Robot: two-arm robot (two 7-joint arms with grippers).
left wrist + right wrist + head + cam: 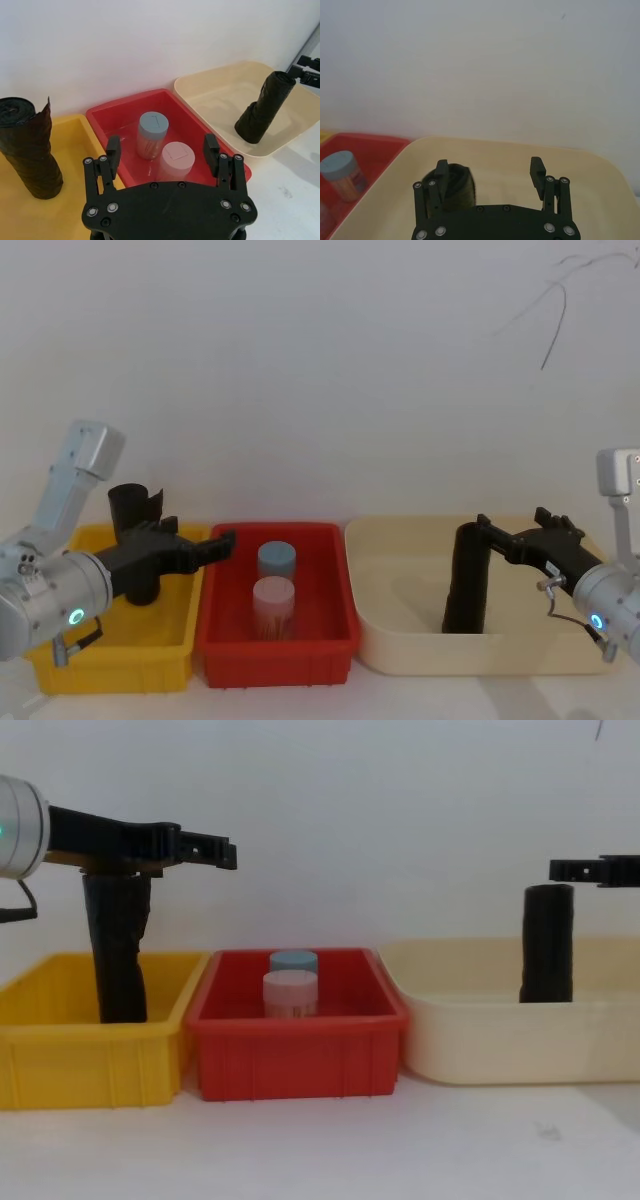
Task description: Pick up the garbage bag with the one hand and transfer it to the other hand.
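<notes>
The garbage bag [467,580], a smooth straight black roll, stands upright in the cream bin [400,640]. My right gripper [495,535], blue ring on its wrist, is open at the roll's top. In the right wrist view the garbage bag [457,187] sits beside one finger of the right gripper [489,167], mostly off the gap's middle. In the chest view the right gripper [570,870] hovers just above the bag [547,945]. My left gripper [205,540], teal ring, is open and empty over the seam between the yellow and red bins.
A kinked black roll with a ragged top [135,540] stands in the yellow bin [110,665]. The red bin [275,655] holds a blue-lidded jar [277,560] and a pink-lidded jar [273,605]. A white wall rises close behind.
</notes>
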